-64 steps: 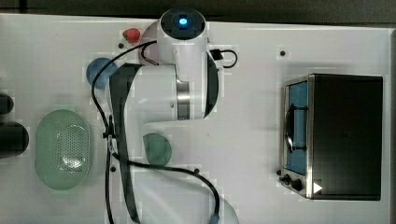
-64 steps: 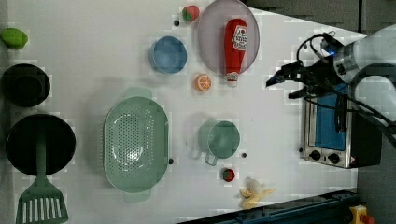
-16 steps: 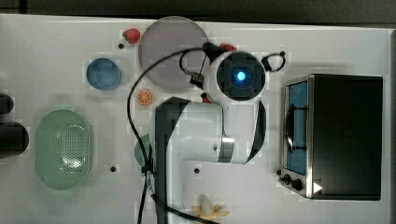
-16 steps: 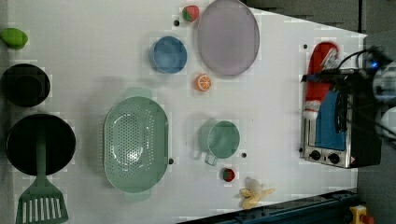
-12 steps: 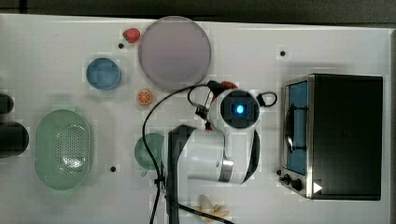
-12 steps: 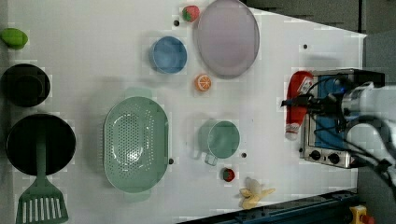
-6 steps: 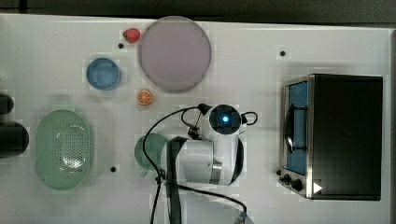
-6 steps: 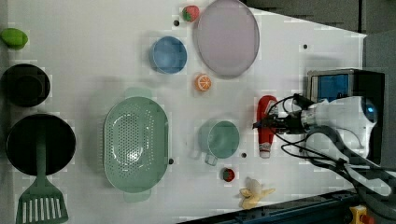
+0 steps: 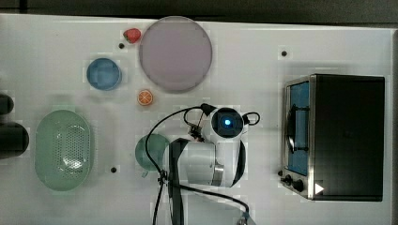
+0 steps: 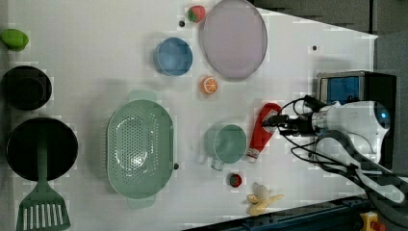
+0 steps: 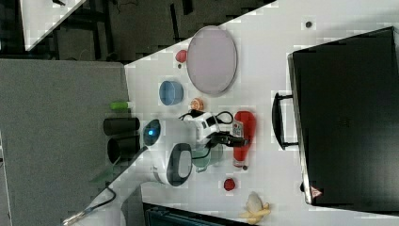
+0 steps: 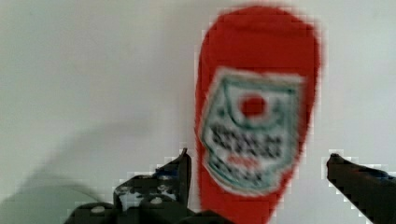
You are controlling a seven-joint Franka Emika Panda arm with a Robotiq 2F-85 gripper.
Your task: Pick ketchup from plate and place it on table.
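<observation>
Ketchup (image 10: 261, 131) lies flat on white worktop (image 10: 96, 48), between fingers (image 12: 175, 175), label up. Fingers spread wide, one each side of bottle; gap visible on far side, near side too close to judge contact. Plate (image 10: 235, 38) well apart from fingers, bare. Green cup (image 10: 225, 143) just beside bottle, opposite side from toaster oven (image 10: 356, 89).

From straight overhead we look down on the table (image 9: 56, 42). Our left and right views come in higher and angled from opposite sides, sharing the plate (image 10: 235, 38). Our wrist view sits close above the ketchup (image 12: 257, 116).
</observation>
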